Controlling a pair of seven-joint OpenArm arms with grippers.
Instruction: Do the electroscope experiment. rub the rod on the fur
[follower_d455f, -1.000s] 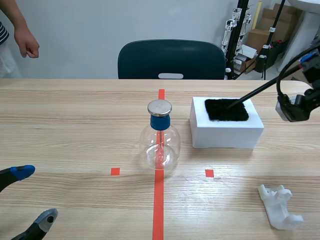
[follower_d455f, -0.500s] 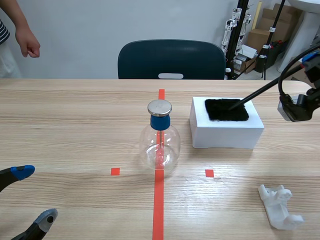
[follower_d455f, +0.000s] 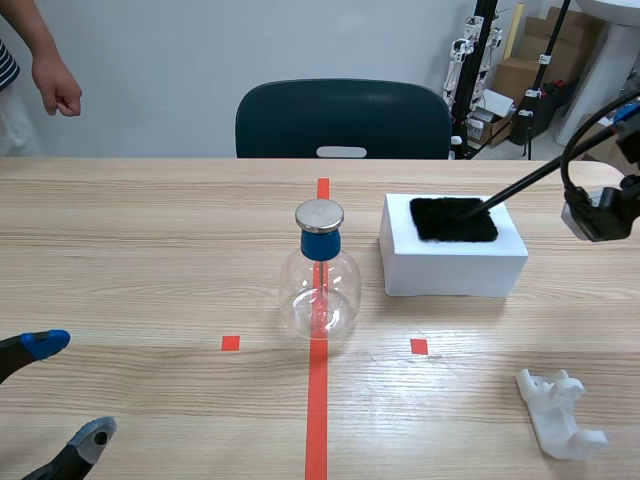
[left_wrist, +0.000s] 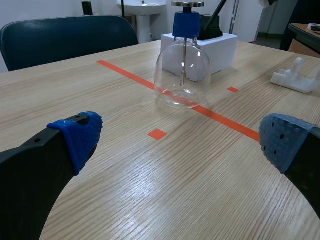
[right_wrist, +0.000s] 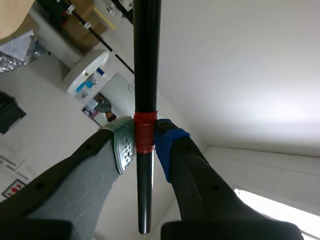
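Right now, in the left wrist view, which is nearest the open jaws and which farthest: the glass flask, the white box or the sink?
1. The glass flask: straight ahead, nearest.
2. The white box: just behind the flask, partly hidden by it.
3. The sink: far back, beyond the table.

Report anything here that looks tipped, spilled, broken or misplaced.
Nothing stands out. The flask stands upright on the tape line, the fur lies flat on the white block, and the rod in the right pincer touches it. Whether the white plastic piece near the front is tipped, I cannot tell.
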